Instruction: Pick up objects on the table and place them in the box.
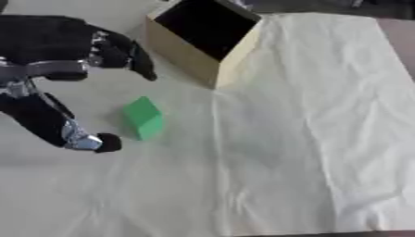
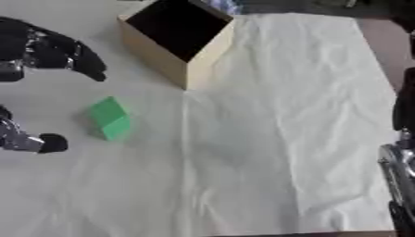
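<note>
Nearest the robot the pale cloth (image 1: 308, 139) lies creased over the table, bare along its near edge; at about four o'clock in the right eye view a dark and silver part of the right arm (image 2: 399, 185) shows at the frame's edge, and whether its hand is open or curled cannot be told. Farther in, at about nine o'clock, the left hand (image 1: 48, 69) hovers spread wide, its thumb (image 1: 93, 141) reaching down toward the near side and its fingers (image 1: 134, 58) arched on the far side, holding nothing. The green block (image 1: 143, 118) stands on the cloth just beside that opening, toward three o'clock from the palm, close to the thumb tip but apart from it. It is a cube, its sides roughly equal, with no long axis. The left hand is much the nearer of the two. Farthest off, at about twelve o'clock, the wooden box (image 1: 186, 55) sits with its dark mouth open upward, beyond the block toward one o'clock, well apart from it.
</note>
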You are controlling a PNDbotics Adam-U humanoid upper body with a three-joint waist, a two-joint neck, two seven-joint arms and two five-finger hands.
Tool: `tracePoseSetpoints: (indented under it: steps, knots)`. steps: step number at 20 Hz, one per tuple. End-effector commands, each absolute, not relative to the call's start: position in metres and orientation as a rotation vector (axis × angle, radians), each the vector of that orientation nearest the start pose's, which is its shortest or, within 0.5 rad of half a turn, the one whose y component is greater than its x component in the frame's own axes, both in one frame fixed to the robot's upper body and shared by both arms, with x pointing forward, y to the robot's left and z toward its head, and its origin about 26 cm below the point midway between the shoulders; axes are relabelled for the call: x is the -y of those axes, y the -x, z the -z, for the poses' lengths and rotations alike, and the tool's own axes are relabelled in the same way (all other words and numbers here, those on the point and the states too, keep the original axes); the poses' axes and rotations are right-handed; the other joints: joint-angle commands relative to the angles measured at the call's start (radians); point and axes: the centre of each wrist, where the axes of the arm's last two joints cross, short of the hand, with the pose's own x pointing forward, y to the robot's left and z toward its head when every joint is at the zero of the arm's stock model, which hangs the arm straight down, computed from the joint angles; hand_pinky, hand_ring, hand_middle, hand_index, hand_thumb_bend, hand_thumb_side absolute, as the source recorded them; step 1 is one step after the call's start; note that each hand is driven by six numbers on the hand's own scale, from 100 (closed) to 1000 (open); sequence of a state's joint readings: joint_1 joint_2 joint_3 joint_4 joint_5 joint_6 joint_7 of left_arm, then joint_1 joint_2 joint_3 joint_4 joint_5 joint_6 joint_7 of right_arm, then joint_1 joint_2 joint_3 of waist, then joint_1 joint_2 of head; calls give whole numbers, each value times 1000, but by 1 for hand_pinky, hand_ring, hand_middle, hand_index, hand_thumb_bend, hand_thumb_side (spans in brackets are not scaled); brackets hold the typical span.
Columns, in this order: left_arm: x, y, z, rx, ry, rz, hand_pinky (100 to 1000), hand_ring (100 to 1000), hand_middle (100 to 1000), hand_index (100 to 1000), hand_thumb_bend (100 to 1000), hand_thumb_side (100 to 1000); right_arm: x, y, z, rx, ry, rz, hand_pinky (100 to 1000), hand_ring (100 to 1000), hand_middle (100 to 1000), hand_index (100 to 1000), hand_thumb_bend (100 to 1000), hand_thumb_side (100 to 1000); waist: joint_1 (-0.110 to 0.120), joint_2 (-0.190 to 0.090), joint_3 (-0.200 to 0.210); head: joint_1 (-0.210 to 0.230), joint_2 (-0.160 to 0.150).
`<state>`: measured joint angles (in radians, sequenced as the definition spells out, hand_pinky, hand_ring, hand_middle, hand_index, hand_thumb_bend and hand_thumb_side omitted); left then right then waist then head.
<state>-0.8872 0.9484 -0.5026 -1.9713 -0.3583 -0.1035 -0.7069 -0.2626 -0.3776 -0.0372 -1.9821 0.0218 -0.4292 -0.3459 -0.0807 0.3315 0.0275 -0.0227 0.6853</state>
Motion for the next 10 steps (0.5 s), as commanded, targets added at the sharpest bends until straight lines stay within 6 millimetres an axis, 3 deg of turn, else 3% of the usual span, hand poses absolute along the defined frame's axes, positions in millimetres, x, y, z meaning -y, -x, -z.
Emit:
tracePoseSetpoints:
  steps: [1, 5, 10]
  knots:
    - [-203, -303, -338, -1829, 863, -2725, 788, 862, 837, 893, 594, 393, 285, -295, -203, -3508, -401, 79, 793, 730, 609, 823, 100, 856, 7, -21, -2, -7, -2]
    - [-202, -312, -340, -1754, 861, -2756, 807, 877, 841, 898, 634, 415, 285, -295, -203, -3509, -401, 74, 793, 728, 608, 823, 100, 857, 10, -17, -2, -12, 2]
    - [-217, -325, -335, -1678, 912, -2824, 823, 890, 847, 903, 691, 432, 285, -295, -203, -3510, -406, 70, 793, 726, 606, 822, 100, 859, 15, -11, -4, -16, 1]
